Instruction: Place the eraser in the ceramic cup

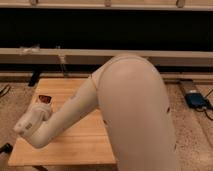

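A small dark block with a reddish mark, seemingly the eraser [44, 98], shows near the left edge of the wooden table [85, 140]. My gripper [40, 107] is right at that block, at the end of the white forearm that reaches down to the left. I cannot tell whether the block lies on the table or is held. My arm's large white elbow [135, 110] fills the middle of the view and hides much of the table. The ceramic cup is out of view.
A long ledge [150, 56] runs behind the table, with a clear crumpled item [30, 49] on it and a thin post [62, 64] beside it. A blue device [197, 99] and cables lie on the carpet at right. A dark object [5, 148] sits on the floor at left.
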Action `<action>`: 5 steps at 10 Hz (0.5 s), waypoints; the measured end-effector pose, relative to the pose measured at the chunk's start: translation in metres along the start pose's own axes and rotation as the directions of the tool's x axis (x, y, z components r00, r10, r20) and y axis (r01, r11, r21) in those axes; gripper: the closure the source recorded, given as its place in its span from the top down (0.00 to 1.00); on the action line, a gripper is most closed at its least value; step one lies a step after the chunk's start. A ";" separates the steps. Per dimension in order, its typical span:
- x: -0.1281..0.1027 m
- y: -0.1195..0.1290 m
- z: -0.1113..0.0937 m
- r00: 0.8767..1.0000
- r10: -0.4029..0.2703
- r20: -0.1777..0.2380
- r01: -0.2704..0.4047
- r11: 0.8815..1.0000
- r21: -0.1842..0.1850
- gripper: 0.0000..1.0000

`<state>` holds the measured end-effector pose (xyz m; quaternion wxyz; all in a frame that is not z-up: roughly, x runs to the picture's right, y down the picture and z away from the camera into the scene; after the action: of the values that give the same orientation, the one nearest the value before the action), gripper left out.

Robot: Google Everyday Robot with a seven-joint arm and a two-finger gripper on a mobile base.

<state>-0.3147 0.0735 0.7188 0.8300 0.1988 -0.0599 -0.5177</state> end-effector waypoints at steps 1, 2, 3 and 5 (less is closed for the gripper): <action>-0.001 0.002 -0.001 1.000 -0.003 0.001 0.003 1.000 -0.001 0.77; -0.002 0.004 -0.002 1.000 -0.007 0.004 0.007 1.000 -0.003 0.77; -0.003 0.006 -0.002 1.000 -0.006 0.005 0.006 1.000 -0.006 0.77; -0.002 0.007 -0.002 1.000 -0.003 0.006 0.003 1.000 -0.009 0.77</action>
<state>-0.3088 0.0782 0.7203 0.8300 0.1937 -0.0599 -0.5197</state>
